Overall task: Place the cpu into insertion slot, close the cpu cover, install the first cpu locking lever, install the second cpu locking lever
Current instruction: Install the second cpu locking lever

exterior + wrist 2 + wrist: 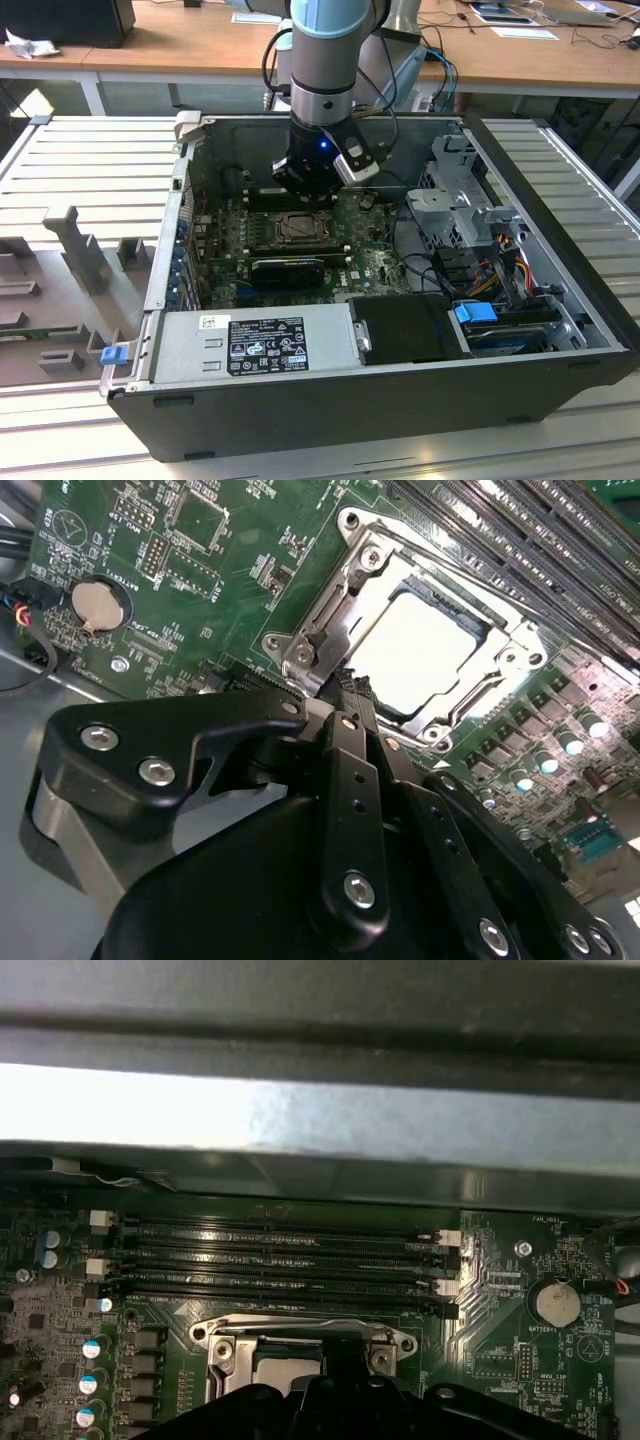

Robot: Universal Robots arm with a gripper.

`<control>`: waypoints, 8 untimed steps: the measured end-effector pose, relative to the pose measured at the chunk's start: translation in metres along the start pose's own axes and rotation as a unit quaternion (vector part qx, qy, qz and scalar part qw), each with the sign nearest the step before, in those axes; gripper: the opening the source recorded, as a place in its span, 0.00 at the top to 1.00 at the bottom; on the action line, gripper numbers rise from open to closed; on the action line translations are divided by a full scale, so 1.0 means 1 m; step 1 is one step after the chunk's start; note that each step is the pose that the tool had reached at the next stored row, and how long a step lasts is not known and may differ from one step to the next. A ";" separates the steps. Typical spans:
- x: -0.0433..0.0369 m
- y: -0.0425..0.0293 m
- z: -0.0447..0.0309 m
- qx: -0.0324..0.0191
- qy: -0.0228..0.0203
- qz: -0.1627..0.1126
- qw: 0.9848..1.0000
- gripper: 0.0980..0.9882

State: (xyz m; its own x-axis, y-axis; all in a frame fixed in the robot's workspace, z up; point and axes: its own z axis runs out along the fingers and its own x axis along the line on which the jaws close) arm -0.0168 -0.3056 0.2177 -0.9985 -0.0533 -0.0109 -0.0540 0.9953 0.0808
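A Universal Robots arm reaches down into an open desktop computer case (560, 370) lying on its side on a ribbed grey tabletop (80, 165), its gripper (345, 685) poised at the far edge of the insertion slot (500, 665) on the green motherboard (230, 610).

In the second wrist view the cpu (415, 650), its pale metal face bright under the light, lies flat inside the socket, so the first step of the task looks complete. The cpu cover (330, 615), a silvery frame with a large square window, lies down over the chip with the chip showing through the window; the closing step also appears done, though whether it is fully seated cannot be judged.

The black fingers (350, 740) come together to a narrow tip at the cover's edge, at about 7 o'clock from the chip, and seem pressed together with nothing visible between them. Whether the tip is touching the frame or a locking lever there cannot be told.

On this evidence, the work stands at the locking levers; neither can be confirmed as latched.

In the first wrist view the same socket sits just below four long black memory slots (285, 1255), with a round coin battery (552, 1302) at roughly 3 o'clock from them.
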 end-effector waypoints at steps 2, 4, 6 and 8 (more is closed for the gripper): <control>-0.0001 0.0002 -0.0030 0.000 0.000 0.000 1.000 0.99; -0.0002 0.0008 -0.0102 0.000 0.000 0.000 1.000 0.99; -0.0001 -0.0016 -0.0163 0.000 0.000 0.000 1.000 0.99; 0.0003 -0.0088 -0.0168 0.000 0.000 0.000 1.000 0.99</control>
State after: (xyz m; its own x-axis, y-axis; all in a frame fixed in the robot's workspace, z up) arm -0.0167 -0.3157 0.2337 -0.9985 -0.0531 -0.0110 -0.0538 0.9953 0.0807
